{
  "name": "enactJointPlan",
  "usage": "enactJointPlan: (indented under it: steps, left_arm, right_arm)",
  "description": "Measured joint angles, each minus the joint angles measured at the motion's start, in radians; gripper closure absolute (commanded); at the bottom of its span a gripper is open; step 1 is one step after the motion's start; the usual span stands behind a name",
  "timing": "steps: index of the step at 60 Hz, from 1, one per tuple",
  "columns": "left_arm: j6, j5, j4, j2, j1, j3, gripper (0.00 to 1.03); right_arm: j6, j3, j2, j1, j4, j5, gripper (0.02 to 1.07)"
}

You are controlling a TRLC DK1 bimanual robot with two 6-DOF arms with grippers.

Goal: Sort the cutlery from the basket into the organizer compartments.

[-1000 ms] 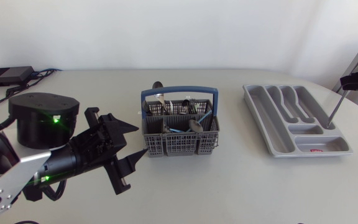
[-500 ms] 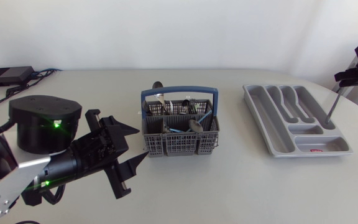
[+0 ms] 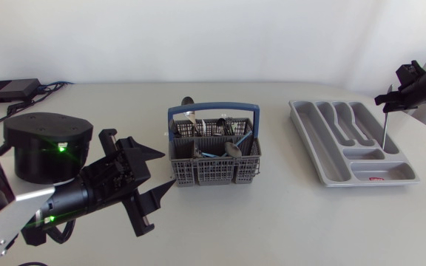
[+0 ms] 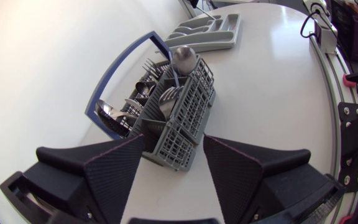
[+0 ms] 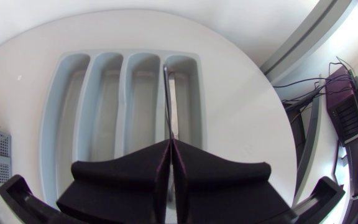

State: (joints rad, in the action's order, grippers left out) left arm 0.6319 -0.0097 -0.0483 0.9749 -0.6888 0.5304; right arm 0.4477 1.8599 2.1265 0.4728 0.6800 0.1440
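Note:
The grey basket (image 3: pixel 213 174) with a blue handle stands mid-table and holds several pieces of cutlery. My left gripper (image 3: pixel 167 168) hovers open just left of it, and the left wrist view shows the basket (image 4: pixel 180 118) ahead of the spread fingers. The grey organizer (image 3: pixel 308 140) lies to the right. Above its right side, my right gripper (image 3: pixel 387 99) is shut on a slim metal cutlery piece (image 3: pixel 384 130) that hangs almost upright. In the right wrist view that piece (image 5: pixel 166 99) points out from the right gripper (image 5: pixel 169 144) over the organizer's (image 5: pixel 120 106) outermost long compartment.
A black box (image 3: pixel 9 89) with cables sits at the table's back left corner. My left arm's round black wrist joint is at the left. The organizer (image 4: pixel 207 28) lies close to the table's right edge.
My right gripper has swung left over the organizer, and the cutlery piece has gone from slanted to nearly upright. The left arm has barely shifted.

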Motion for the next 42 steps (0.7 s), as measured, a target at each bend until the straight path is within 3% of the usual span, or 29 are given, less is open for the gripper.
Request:
enactJointPlan:
  steps: [15, 20, 26, 42]
  left_arm:
    - [0.000, 0.000, 0.000, 0.000, -0.008, 0.000, 0.37]
    - [0.000, -0.003, -0.002, -0.002, -0.008, 0.000, 0.37]
    - [0.000, -0.005, -0.007, -0.012, -0.008, 0.000, 0.35]
    - [0.000, -0.023, -0.014, -0.040, -0.008, 0.000, 0.31]
  right_arm:
    - [-0.045, 0.007, 0.053, -0.008, -0.109, -0.027, 0.98]
    - [-0.053, 0.009, 0.073, -0.015, -0.139, -0.037, 0.89]
    - [-0.060, 0.010, 0.103, -0.025, -0.154, -0.045, 0.89]
    - [-0.074, -0.004, 0.129, -0.033, -0.195, -0.061, 0.58]
